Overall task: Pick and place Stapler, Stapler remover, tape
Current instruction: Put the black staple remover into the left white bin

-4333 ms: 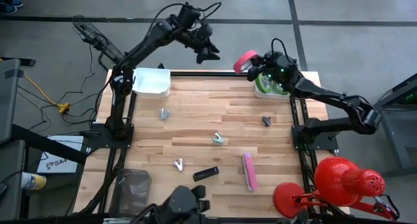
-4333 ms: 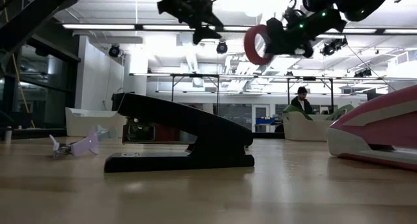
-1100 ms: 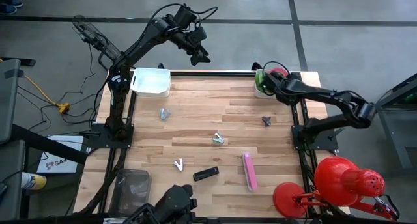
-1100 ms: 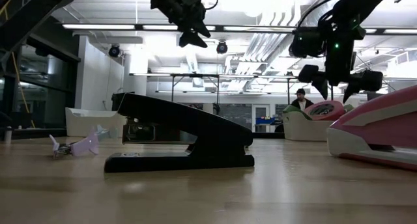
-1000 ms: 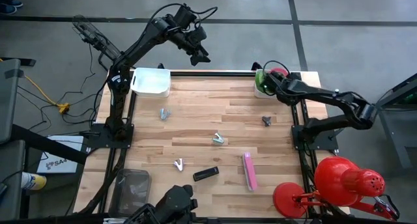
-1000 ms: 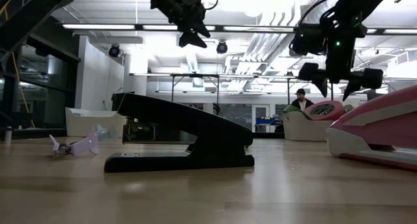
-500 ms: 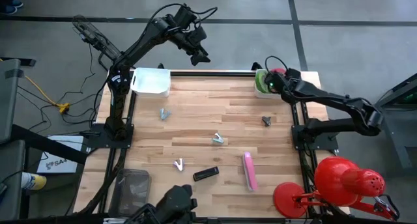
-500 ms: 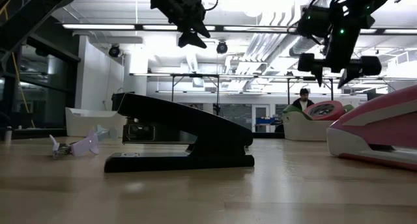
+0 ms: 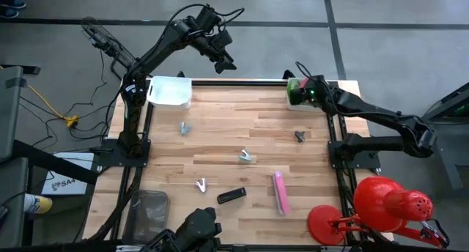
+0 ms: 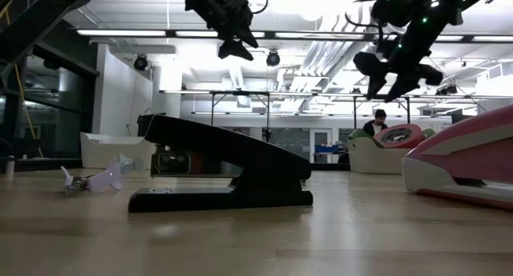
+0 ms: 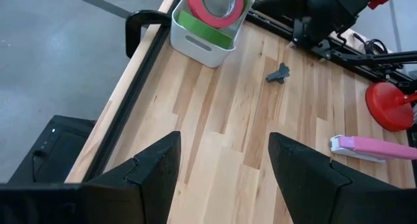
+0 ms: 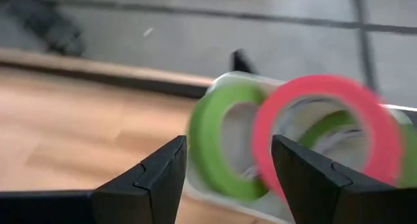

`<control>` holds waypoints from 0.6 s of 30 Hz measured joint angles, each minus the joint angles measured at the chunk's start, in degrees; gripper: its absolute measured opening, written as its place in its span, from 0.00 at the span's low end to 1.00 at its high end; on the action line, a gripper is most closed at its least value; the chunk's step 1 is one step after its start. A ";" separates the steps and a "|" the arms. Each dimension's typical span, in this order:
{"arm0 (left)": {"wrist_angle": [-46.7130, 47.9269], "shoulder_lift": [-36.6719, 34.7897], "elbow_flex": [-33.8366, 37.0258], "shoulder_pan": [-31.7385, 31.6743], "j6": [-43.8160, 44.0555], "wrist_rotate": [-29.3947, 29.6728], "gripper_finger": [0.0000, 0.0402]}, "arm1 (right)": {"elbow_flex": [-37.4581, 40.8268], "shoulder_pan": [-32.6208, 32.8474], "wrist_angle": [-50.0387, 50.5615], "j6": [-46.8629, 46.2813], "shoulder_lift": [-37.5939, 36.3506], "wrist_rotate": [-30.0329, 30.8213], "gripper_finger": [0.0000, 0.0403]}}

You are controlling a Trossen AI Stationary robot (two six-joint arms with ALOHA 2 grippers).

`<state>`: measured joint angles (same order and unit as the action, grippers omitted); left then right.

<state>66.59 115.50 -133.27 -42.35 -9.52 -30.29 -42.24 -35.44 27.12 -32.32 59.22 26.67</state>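
The pink tape roll (image 12: 264, 136) lies tilted on green tape rolls (image 12: 202, 133) in a white bin (image 9: 300, 102) at the table's far right corner. My right gripper (image 9: 297, 83) hangs open above that bin, touching nothing. My left gripper (image 9: 226, 61) stays open, high up beyond the table's far edge. Near the front edge lie a black stapler (image 9: 231, 195) and a pink stapler (image 9: 278, 192). Several staple removers lie across the table, among them a dark one (image 9: 300, 135) and a silver one (image 9: 245, 156).
A second white bin (image 9: 171, 92) stands at the far left corner. A red desk lamp (image 9: 385, 204) is clamped by the near right corner. A dark mesh container (image 9: 146, 212) sits at the near left. The middle of the wooden table holds only small removers.
My right gripper has come down to just above the right bin and rolled about its own axis, having opened. The pink tape has gone from that gripper into the bin.
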 joint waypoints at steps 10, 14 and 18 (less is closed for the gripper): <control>0.02 0.00 0.00 0.00 0.81 -0.02 0.57 | 0.00 0.00 1.92 4.92 0.00 -13.21 0.54; 1.10 0.00 0.00 0.00 0.78 -0.02 0.57 | 0.00 0.31 3.65 7.83 0.00 -16.94 0.54; 2.41 0.00 0.00 0.00 0.37 0.15 0.57 | 0.00 2.40 5.99 11.01 0.00 -20.11 0.54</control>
<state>68.99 115.50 -133.27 -42.35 -9.15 -30.14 -42.24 -33.04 33.11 -21.32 59.22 6.56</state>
